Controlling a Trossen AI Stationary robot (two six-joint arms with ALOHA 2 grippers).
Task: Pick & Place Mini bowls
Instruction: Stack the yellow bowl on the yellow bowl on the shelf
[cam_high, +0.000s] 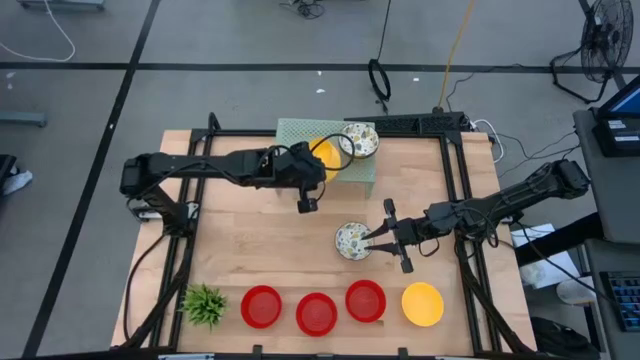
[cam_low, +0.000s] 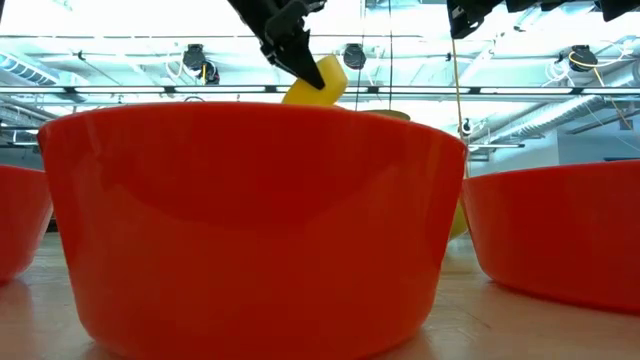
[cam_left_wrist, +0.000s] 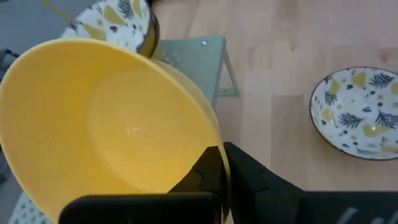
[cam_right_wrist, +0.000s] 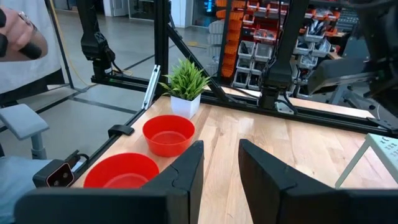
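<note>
My left gripper (cam_high: 314, 171) is shut on a yellow mini bowl (cam_left_wrist: 106, 118), held up over the pale green mesh stand (cam_high: 352, 168). In the low view the yellow bowl (cam_low: 318, 84) hangs tilted under my left gripper (cam_low: 298, 58). A patterned bowl (cam_high: 359, 140) sits on the stand. Another patterned bowl (cam_high: 352, 241) rests on the table. My right gripper (cam_high: 379, 240) hovers level just to the right of it, open, with nothing between its fingers (cam_right_wrist: 186, 171). My left gripper pinches the yellow bowl's rim (cam_left_wrist: 216, 154), one finger inside the bowl (cam_left_wrist: 202, 180) and one outside (cam_left_wrist: 255, 180). The fingers slant downward from the table's left side. The bowl is lifted clear and tilted, its hollow facing the wrist camera.
Along the near edge stand three red bowls (cam_high: 261, 306) (cam_high: 317, 313) (cam_high: 365, 301) and a yellow bowl (cam_high: 422, 304), with a small green plant (cam_high: 205, 303) at the near left corner. Bare wood (cam_high: 250, 235) lies between the two arms. A black frame (cam_high: 455, 180) borders the table.
</note>
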